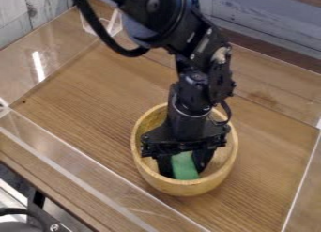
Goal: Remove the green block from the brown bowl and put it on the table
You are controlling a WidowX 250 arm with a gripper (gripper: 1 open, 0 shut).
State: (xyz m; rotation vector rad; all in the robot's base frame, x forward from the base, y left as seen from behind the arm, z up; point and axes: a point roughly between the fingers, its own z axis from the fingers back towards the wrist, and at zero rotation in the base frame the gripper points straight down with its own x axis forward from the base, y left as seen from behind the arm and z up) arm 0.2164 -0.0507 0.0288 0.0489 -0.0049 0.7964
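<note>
You have one green block (185,166) in view, low and right of centre in the frame, and one brown bowl (152,174) around it. There is one table (88,95) filling most of the frame, and one gripper (186,159) on one arm above the bowl.

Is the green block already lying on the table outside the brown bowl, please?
No, the green block is inside the brown bowl, under the gripper.
</note>
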